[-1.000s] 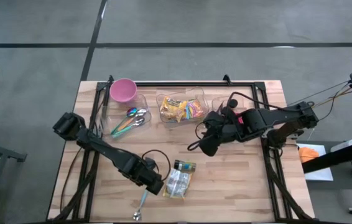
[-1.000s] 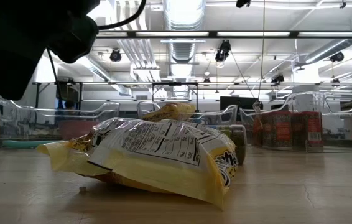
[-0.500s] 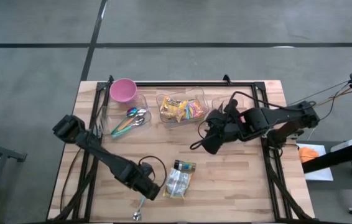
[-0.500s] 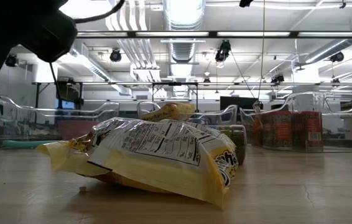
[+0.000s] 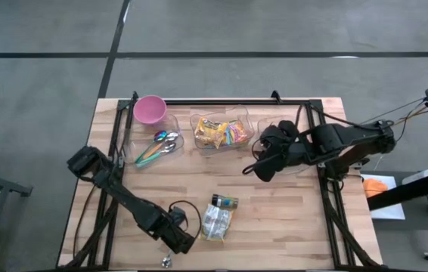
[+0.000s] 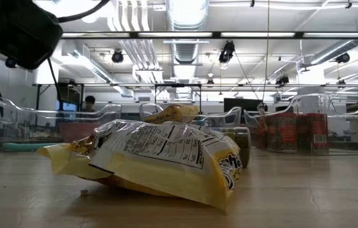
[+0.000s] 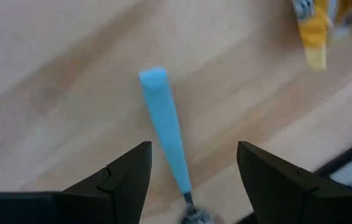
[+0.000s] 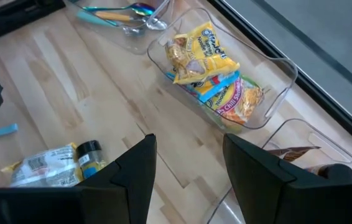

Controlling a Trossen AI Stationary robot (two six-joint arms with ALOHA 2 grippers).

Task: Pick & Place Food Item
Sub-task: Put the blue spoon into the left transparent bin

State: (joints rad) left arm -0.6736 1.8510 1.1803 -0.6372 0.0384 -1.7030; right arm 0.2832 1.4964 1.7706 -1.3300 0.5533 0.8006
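Observation:
A yellow snack bag (image 5: 215, 223) lies flat on the wooden table near its front edge; it fills the low view (image 6: 160, 161). A small dark-lidded jar (image 5: 224, 202) lies just behind it. My left gripper (image 5: 178, 243) is left of the bag, pointing down, open. A blue-handled spoon (image 7: 166, 137) lies on the table below the gap between its fingers, untouched; the high view shows only its bowl (image 5: 166, 261). My right gripper (image 5: 262, 172) hangs open, high above the table's right half, holding nothing.
Along the far edge stand a pink bowl (image 5: 150, 109), a clear bin of spoons (image 5: 157, 147), a clear bin of snack packets (image 8: 216, 81) and another clear bin (image 8: 306, 155) under my right arm. The table's near edge is close to my left gripper.
My left gripper has gone toward the table's near edge and down, from beside the bag to over the spoon, staying open. My right gripper has drawn back a little toward the right edge and risen. The bag and jar have not moved.

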